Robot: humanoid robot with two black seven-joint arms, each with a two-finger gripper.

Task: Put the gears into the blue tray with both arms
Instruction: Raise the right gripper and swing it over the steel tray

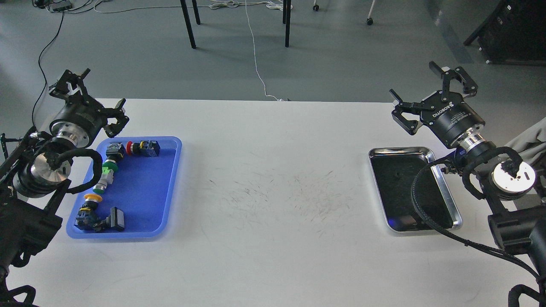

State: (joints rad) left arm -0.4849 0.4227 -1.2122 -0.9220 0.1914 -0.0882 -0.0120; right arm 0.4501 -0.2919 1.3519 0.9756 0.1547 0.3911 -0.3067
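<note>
Blue plastic marks the blue tray (140,204), seen in the head view at the left of the white table (273,192); it holds several push-button switches (106,170) with red, green and yellow caps, but no gears can be made out in it. At the right, the silver metal tray (443,192) lies well apart from it, and a tiny dark speck (397,174) on its dark floor may be a gear, though this cannot be told for certain. The left gripper (89,91) is held above the blue tray's far left corner, jaws spread and empty. The right gripper (433,87) is held beyond the metal tray, jaws likewise spread and empty. Placement is judged to be largely still outstanding.
</note>
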